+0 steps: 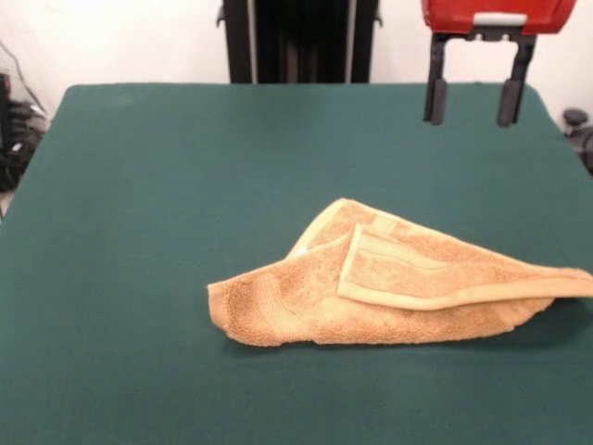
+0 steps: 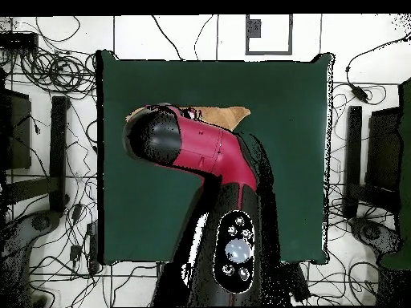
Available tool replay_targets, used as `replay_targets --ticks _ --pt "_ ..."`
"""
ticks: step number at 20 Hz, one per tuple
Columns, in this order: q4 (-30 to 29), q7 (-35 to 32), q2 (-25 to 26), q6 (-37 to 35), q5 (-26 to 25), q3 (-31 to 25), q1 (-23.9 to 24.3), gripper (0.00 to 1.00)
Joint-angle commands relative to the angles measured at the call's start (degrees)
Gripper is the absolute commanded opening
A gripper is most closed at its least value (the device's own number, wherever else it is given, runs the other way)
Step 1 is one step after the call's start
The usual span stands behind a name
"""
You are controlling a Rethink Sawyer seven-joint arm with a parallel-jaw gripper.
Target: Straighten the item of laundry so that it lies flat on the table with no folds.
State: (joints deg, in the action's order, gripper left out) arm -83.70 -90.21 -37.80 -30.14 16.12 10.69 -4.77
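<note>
The item of laundry (image 1: pixel 389 287), a golden-tan terry towel, lies folded over itself on the dark green table (image 1: pixel 139 232), right of centre in the front view. One hemmed flap is doubled across its top and a corner points right. High above its far right side hangs my gripper (image 1: pixel 473 102), open, with nothing between its two dark fingers (image 1: pixel 436 100). In the overhead view the red and black arm (image 2: pixel 193 148) covers most of the towel; only a tan strip (image 2: pixel 223 116) shows beyond it, and the gripper is hidden.
Bare green cloth spreads to the left and front of the towel in the front view. Cables and dark equipment (image 2: pixel 48 72) ring the table on the floor. The towel's right corner (image 1: pixel 579 283) reaches close to the table's right edge.
</note>
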Motion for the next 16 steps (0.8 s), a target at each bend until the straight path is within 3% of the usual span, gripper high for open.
replay_targets --ticks 1,12,16 --pt "-6.82 -10.05 4.56 2.82 1.12 -8.58 -0.22 1.00" --pt "-6.27 -10.81 5.50 3.67 1.11 -8.41 -0.64 1.00" --pt "-1.71 -11.36 7.03 -0.35 0.30 -5.96 -1.94 1.00"
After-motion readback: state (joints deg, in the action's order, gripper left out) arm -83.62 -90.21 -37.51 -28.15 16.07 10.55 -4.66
